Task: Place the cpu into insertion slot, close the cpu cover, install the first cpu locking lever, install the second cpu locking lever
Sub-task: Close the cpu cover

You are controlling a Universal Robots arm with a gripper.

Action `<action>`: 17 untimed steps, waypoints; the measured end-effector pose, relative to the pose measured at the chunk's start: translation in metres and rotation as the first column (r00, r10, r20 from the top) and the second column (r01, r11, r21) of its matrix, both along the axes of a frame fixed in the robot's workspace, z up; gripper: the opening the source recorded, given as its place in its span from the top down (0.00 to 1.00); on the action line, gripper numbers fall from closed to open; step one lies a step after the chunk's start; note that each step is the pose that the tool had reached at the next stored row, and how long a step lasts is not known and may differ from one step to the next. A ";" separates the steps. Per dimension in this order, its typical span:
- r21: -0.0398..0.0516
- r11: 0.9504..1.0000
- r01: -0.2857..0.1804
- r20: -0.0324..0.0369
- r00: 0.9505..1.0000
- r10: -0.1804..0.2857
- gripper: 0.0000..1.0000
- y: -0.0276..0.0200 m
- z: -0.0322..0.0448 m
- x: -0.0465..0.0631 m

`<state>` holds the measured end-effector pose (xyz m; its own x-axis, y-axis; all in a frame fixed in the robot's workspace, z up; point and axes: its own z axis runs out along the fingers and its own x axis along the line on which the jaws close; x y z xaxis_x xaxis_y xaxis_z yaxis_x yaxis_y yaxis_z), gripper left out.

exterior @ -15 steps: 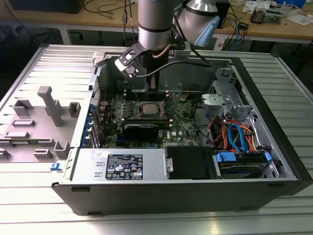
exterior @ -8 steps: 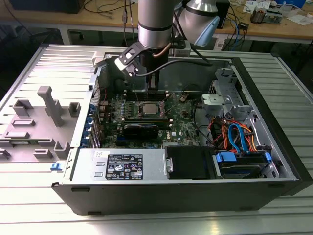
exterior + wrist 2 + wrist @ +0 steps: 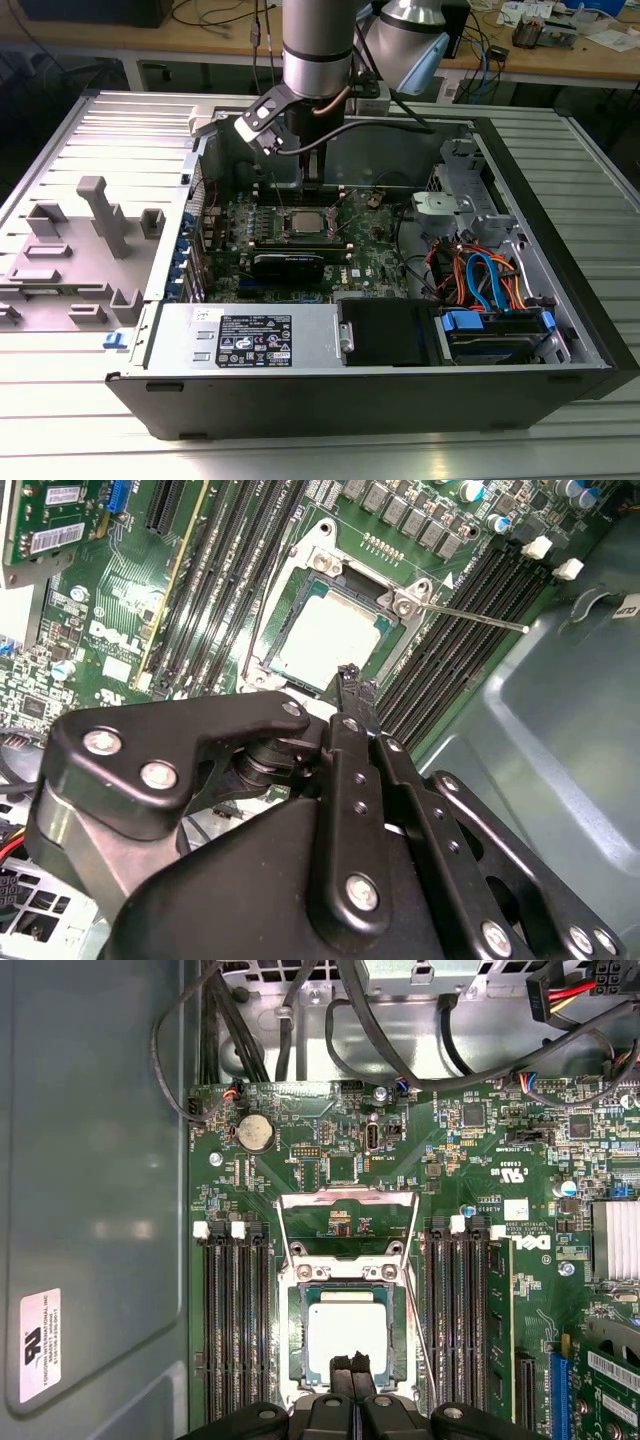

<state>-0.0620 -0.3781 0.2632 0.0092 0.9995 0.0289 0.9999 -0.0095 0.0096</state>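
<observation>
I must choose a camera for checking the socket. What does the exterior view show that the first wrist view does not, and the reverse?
The exterior view adds the arm reaching down into the open computer case, the power supply at its front, and a grey fixture at the exterior view's left. The first wrist view adds the cpu cover raised open, a round coin battery, and the gripper, fingers together, at the edge of the cpu. Both show the cpu seated flat on the green motherboard.
</observation>
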 end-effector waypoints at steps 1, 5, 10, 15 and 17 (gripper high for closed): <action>0.000 1.000 0.000 0.000 1.000 0.000 0.89 0.0000 0.0002 0.000; 0.000 1.000 0.000 0.000 1.000 0.000 0.89 0.0000 0.0011 0.000; 0.000 1.000 0.000 0.000 1.000 0.000 0.89 0.0000 0.0022 0.000; 0.000 1.000 0.000 0.000 1.000 0.000 0.89 0.0000 0.0037 0.000; 0.000 1.000 0.000 0.000 1.000 0.000 0.89 0.0000 0.0044 0.000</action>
